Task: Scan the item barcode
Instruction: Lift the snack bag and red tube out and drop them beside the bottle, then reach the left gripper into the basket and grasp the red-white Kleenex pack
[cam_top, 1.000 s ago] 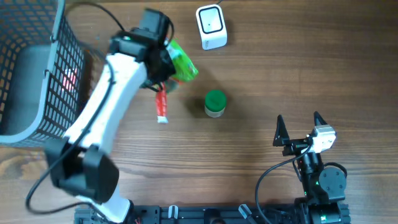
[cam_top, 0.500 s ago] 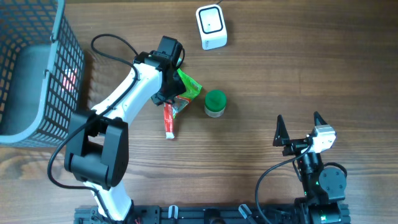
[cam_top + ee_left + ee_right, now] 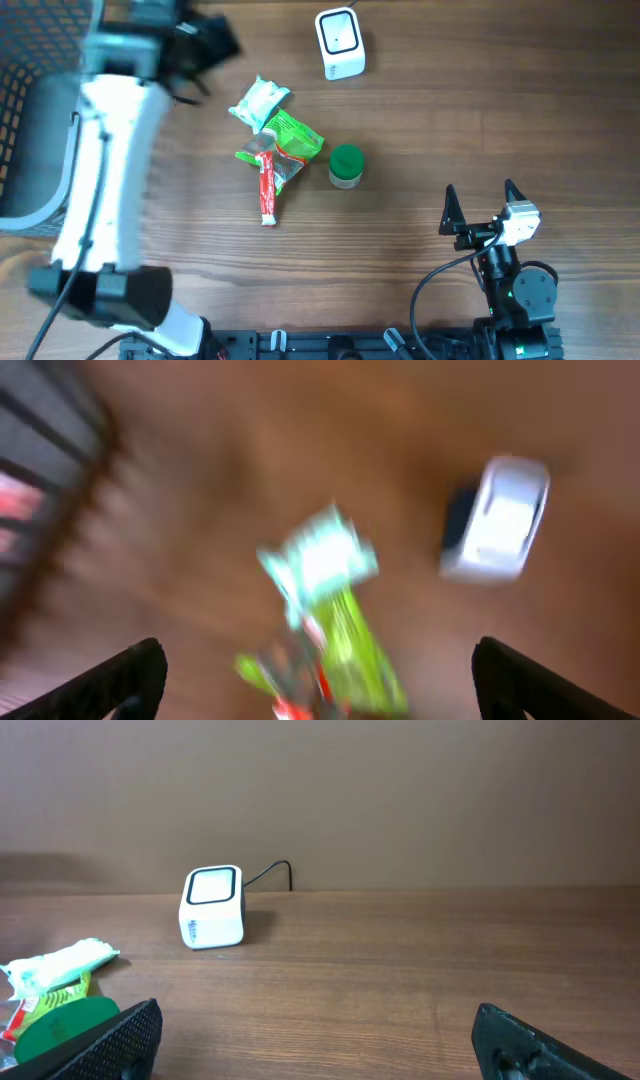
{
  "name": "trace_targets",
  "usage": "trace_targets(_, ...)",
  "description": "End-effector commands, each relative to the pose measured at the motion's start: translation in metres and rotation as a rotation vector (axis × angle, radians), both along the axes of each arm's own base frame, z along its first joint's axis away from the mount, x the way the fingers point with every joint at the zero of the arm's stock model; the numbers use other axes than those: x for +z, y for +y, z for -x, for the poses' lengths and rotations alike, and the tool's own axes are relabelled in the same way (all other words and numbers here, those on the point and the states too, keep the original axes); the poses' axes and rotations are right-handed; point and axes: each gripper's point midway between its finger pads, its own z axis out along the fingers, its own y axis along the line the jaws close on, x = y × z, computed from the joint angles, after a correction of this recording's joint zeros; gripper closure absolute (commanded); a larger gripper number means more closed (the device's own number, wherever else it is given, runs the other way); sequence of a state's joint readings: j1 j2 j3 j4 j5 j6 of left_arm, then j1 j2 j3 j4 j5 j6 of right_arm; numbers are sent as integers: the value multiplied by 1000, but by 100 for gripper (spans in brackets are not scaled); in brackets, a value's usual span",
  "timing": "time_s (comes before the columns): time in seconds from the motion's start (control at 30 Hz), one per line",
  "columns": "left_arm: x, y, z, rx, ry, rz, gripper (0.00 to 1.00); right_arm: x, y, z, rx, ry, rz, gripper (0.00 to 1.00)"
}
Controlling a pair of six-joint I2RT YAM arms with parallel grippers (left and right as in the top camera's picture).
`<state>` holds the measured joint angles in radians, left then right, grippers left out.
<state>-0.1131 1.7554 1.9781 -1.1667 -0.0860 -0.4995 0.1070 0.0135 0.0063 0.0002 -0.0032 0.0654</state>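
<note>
The white barcode scanner [image 3: 339,42] stands at the table's far edge and also shows in both wrist views, scanner [image 3: 497,530] and scanner [image 3: 212,907]. A green packet [image 3: 292,140] lies on the wood with a white-and-teal packet [image 3: 258,102] and a red tube [image 3: 266,190] against it. My left gripper [image 3: 205,40], blurred by motion, is up and left of them, near the basket. In its own view the left gripper [image 3: 318,665] is open with nothing between its fingers. My right gripper [image 3: 480,210] rests open at the near right, empty.
A grey wire basket [image 3: 40,120] fills the left edge. A green-lidded jar [image 3: 346,166] stands just right of the packets, its green lid [image 3: 60,1030] low in the right wrist view. The scanner's cable runs off the far edge.
My left gripper opened, left the green packet on the table and swung up and left toward the basket. A white-and-teal packet now shows beside it. The right arm has not moved.
</note>
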Motion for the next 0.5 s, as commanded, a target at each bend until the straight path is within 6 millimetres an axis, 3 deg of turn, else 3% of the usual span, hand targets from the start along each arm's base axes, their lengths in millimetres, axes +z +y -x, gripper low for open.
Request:
trace_targets(0.0, 69, 112, 7, 224, -164, -66, 4, 2, 0, 0, -2, -12, 9, 1)
trace_targets(0.1, 64, 181, 24, 366, -135, -93, 4, 2, 0, 0, -2, -12, 9, 0)
trace_targets(0.17, 39, 232, 39, 411, -37, -142, 3, 2, 0, 0, -2, -12, 9, 0)
trace_targets(0.27, 6, 260, 42, 424, 51, -126, 4, 2, 0, 0, -2, -12, 9, 0)
trace_targets(0.33, -37, 269, 37, 372, 133, -52, 24, 2, 0, 0, -2, -12, 9, 0)
trace_targets(0.37, -52, 272, 35, 362, 165, -31, 28, 2, 0, 0, -1, -12, 9, 0)
trace_targets(0.47, -103, 276, 29, 306, 271, 9, 30, 2, 0, 0, -2, -12, 9, 0)
